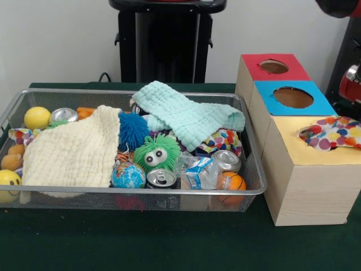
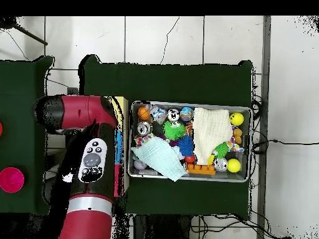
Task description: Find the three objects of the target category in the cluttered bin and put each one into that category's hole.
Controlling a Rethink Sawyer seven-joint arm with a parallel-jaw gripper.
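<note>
A wire mesh bin (image 1: 141, 192) (image 2: 190, 103) is full of clutter. On top lie a mint green cloth (image 1: 186, 113) (image 2: 161, 157) and a cream cloth (image 1: 73, 149) (image 2: 210, 129). A polka-dot cloth (image 1: 223, 139) shows under the mint one. To the right stands a wooden box (image 1: 304, 186) (image 2: 122, 155) with red, blue and yellow tops. Another polka-dot cloth (image 1: 333, 132) lies bunched over the yellow top's hole and reaches the picture's right edge. The red arm (image 2: 93, 155) (image 1: 351, 79) lies over the box in the overhead view. No view shows the gripper itself.
The bin also holds cans (image 1: 162, 178), a green fuzzy toy (image 1: 156, 152), a blue spiky ball (image 1: 132, 130), a globe ball (image 1: 128, 176), a basketball (image 1: 232, 182), a yellow ball (image 1: 36, 117) and a crushed bottle (image 1: 194, 169). The red hole (image 1: 274, 66) and blue hole (image 1: 293, 97) are uncovered.
</note>
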